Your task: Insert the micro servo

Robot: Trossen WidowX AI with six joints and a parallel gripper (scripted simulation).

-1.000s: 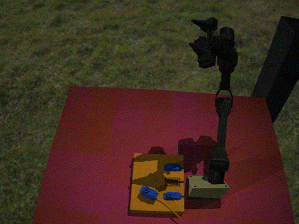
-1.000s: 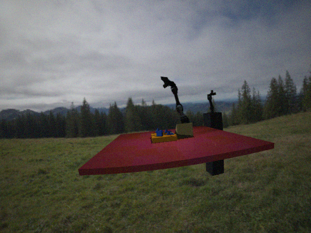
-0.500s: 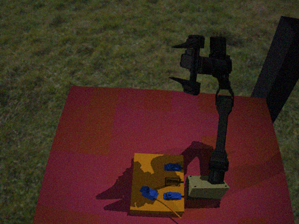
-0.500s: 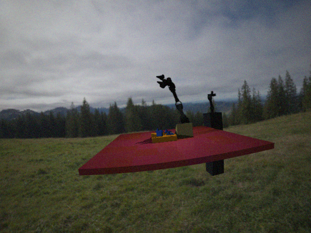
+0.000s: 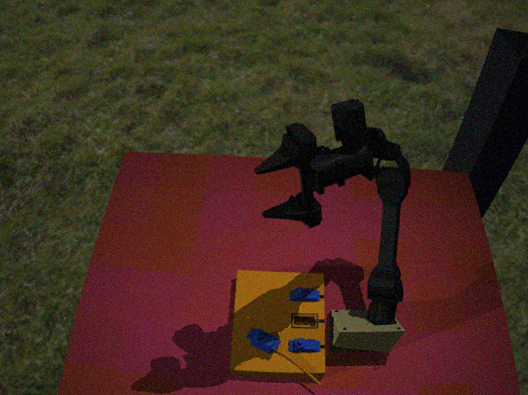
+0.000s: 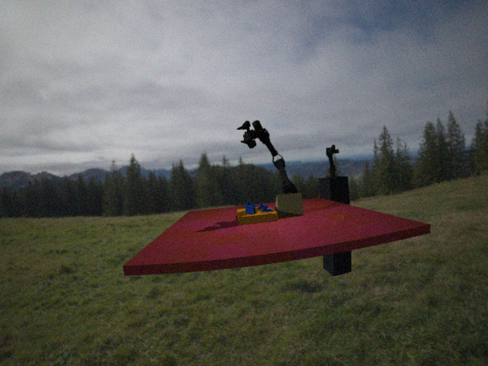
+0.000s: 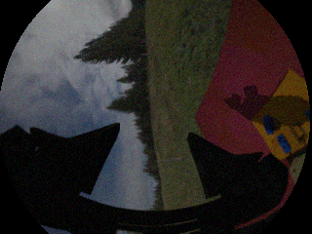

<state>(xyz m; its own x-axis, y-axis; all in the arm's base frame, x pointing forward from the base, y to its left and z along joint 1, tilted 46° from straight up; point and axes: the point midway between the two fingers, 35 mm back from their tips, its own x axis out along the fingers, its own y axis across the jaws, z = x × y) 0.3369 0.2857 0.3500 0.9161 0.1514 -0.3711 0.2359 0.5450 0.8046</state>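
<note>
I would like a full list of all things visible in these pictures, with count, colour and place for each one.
deck: one, orange, on the table beside the arm's base
seated servos: two, blue, in the deck's outer pockets
loose servo: one, blue, lying on the deck, cable trailing off its edge
marked pocket: one, dark outline, unfilled, between the seated servos
table: one, red
pillar: one, dark, behind the table
arm base: one, beige
arms: two, black, one on the beige base, one on top of the pillar
gripper: one, black, open, high above the table

The deck (image 7: 294,107) is cut off by the wrist view's edge.
</note>
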